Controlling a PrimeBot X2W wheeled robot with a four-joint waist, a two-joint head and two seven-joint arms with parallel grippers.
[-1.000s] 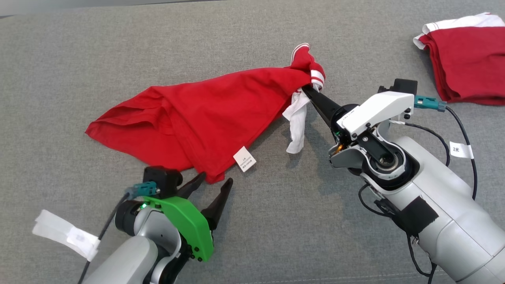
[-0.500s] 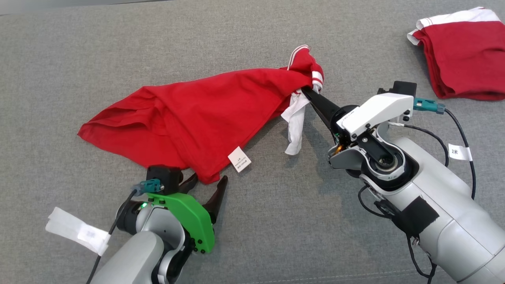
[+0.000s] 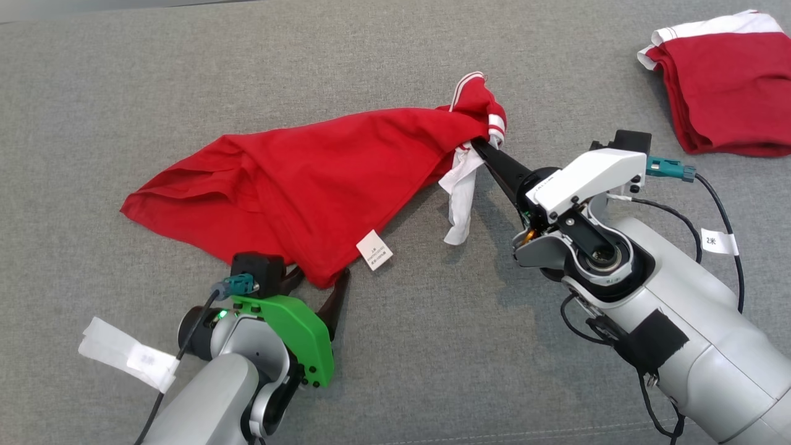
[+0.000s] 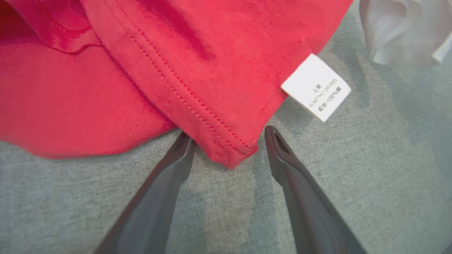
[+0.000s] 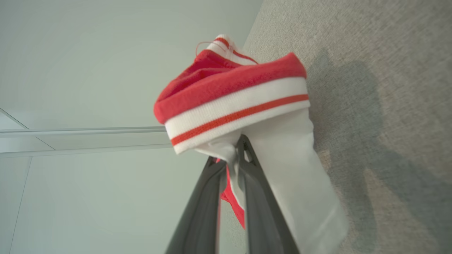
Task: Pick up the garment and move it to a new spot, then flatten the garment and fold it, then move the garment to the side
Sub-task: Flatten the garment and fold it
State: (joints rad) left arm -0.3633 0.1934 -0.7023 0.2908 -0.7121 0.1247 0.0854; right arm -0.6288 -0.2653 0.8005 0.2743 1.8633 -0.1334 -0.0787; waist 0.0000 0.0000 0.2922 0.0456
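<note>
Grey cloth surface [image 3: 432, 358], red garment [image 3: 321, 179], corner inside spread left hand [image 4: 229, 134], right hand [image 3: 477, 144] pinching its end

Bright, even, diffuse light, no glare. In the head view the garment [image 3: 309, 179] casts a faint soft shadow on the grey surface [image 3: 432, 371] toward 5 o'clock. Left wrist view: its cloth blurs at 9 o'clock. Right wrist view: soft shadows at 3 o'clock.

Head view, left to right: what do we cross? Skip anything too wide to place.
White cable tag → left gripper → care label → right gripper, shut on the spread red garment (too wide to place) → folded red garment.
</note>
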